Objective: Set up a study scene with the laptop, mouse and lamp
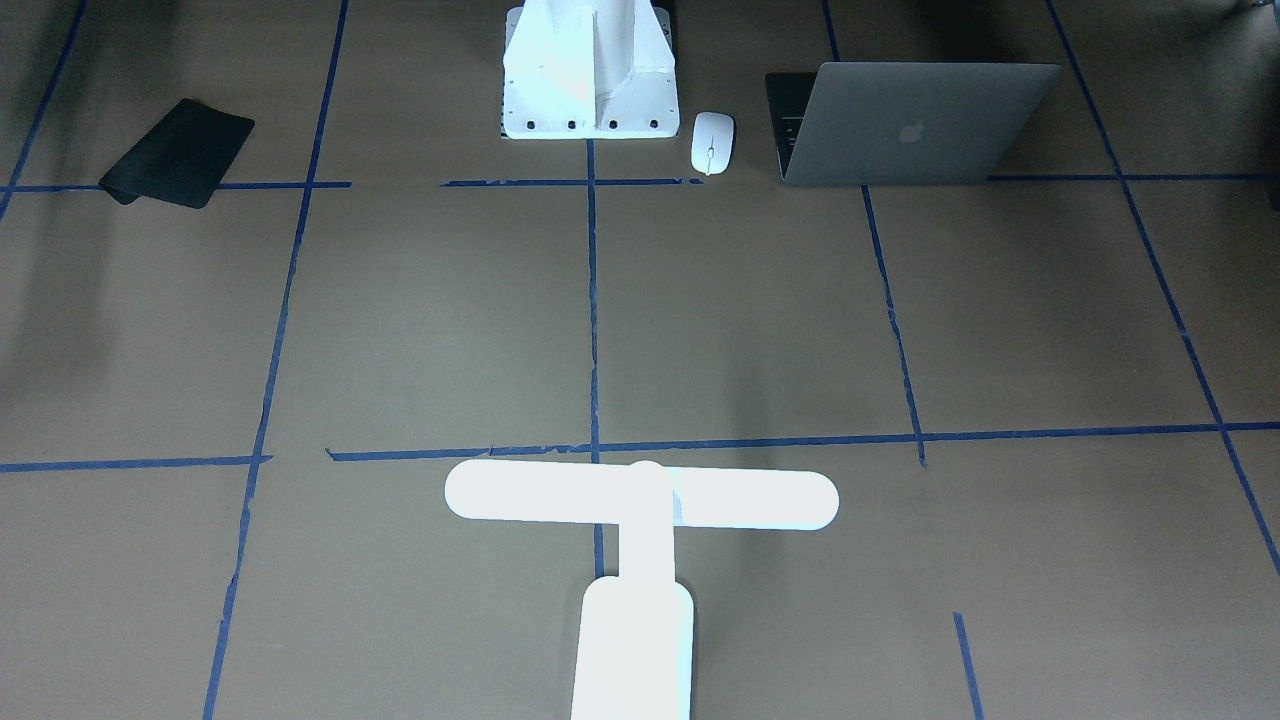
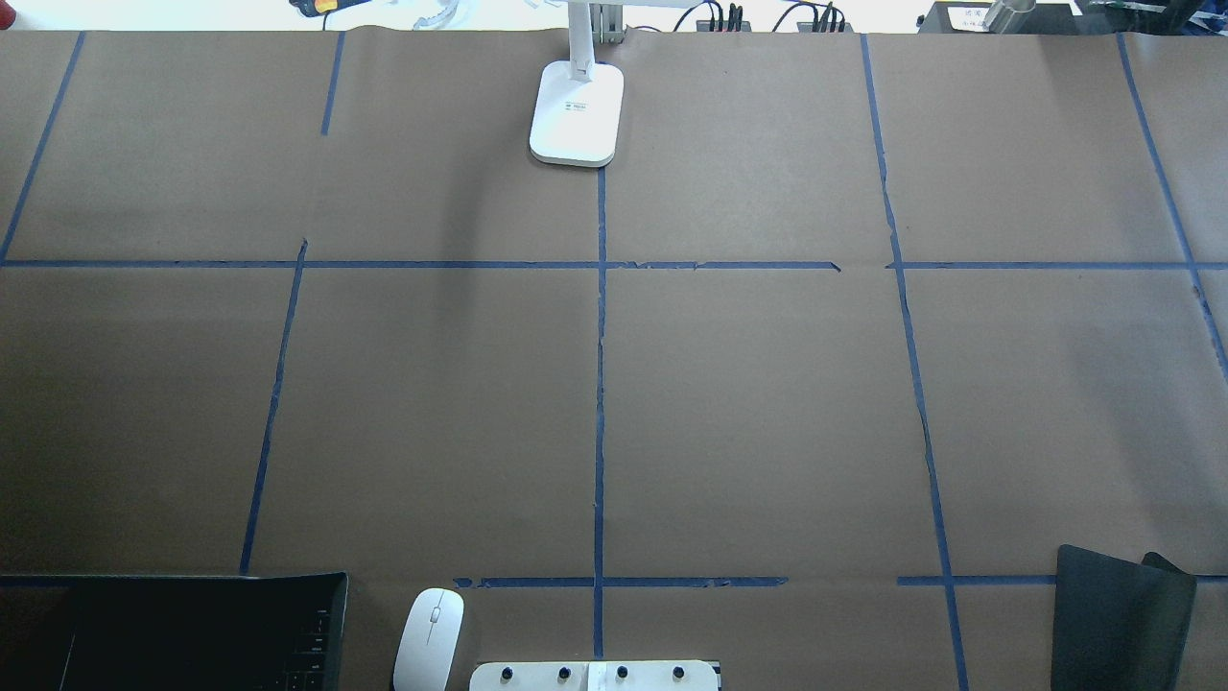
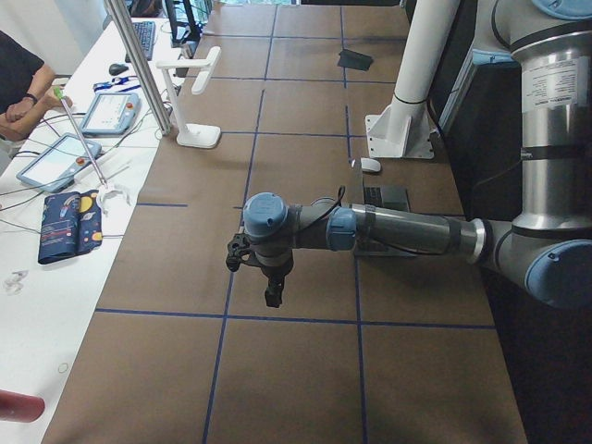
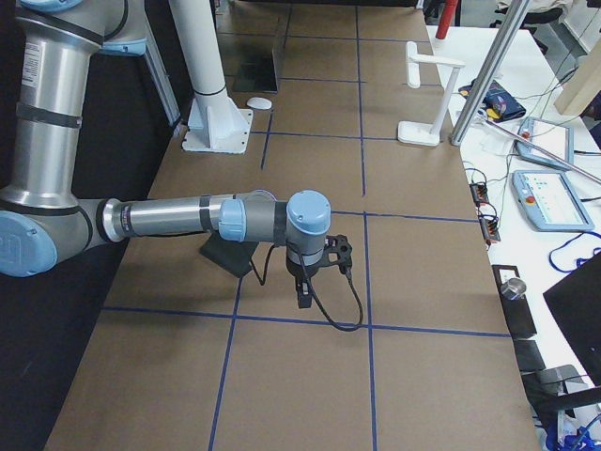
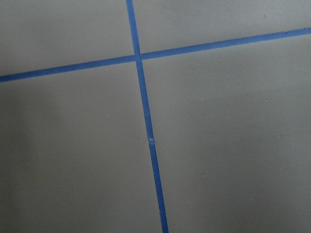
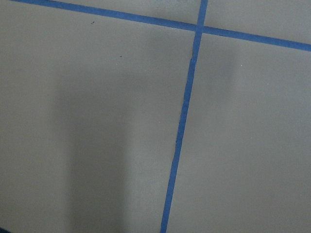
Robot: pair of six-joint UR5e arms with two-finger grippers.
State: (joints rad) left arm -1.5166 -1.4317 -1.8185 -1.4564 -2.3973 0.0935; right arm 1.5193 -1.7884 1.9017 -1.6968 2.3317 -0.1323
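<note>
The silver-grey laptop point(image 1: 920, 130) stands open at the robot's near left edge, its apple lid facing away from the robot; its dark keys show in the overhead view point(image 2: 201, 629). The white mouse point(image 1: 712, 142) lies between the laptop and the pedestal, and also shows in the overhead view point(image 2: 429, 638). The white T-shaped lamp point(image 1: 640, 500) stands upright at the far middle edge, with its base point(image 2: 578, 115) on the centre tape line. The left gripper point(image 3: 268, 291) and the right gripper point(image 4: 302, 296) hang over bare paper at the table's two ends. I cannot tell whether either is open or shut. Both wrist views show only paper and tape.
A flat black pad point(image 1: 180, 152) lies at the robot's near right, also in the overhead view point(image 2: 1118, 614). The white bolted pedestal point(image 1: 590, 70) stands at the near middle. Blue tape lines grid the brown paper. A person point(image 3: 18, 83) and tablets sit at a side table beyond the far edge.
</note>
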